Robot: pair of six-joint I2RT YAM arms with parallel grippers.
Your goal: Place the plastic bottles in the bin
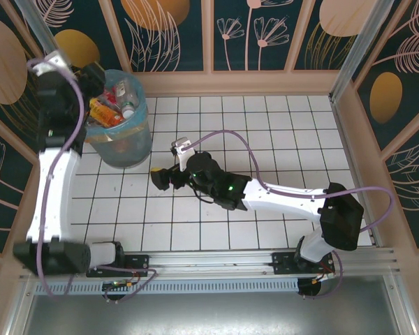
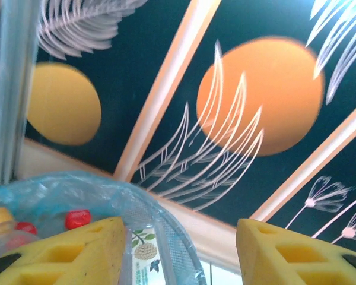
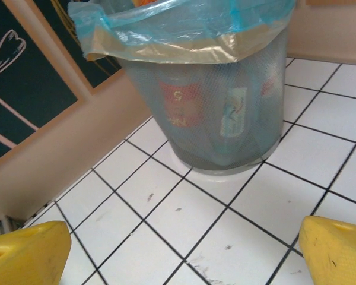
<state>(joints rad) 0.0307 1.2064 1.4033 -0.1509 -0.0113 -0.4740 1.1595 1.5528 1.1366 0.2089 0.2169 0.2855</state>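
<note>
The bin (image 1: 129,143), round grey mesh lined with a light-blue bag, stands at the table's far left. Several plastic bottles (image 1: 106,110) lie inside it, with orange and red labels. My left gripper (image 1: 98,78) hangs over the bin's far-left rim; its yellow fingers (image 2: 77,255) are apart with nothing between them. Below them I see the bag's rim (image 2: 107,187), red caps (image 2: 78,218) and a white-labelled bottle (image 2: 143,252). My right gripper (image 1: 160,179) stands open and empty well above the tiles, facing the bin (image 3: 249,136). Labelled bottles (image 3: 181,104) show through the mesh.
White tiled table (image 1: 265,139) stretches right of the bin. Patterned walls with beige frames (image 1: 230,77) close the back and sides. A metal rail (image 1: 230,262) runs along the near edge. The right arm (image 1: 279,195) lies across the middle of the table.
</note>
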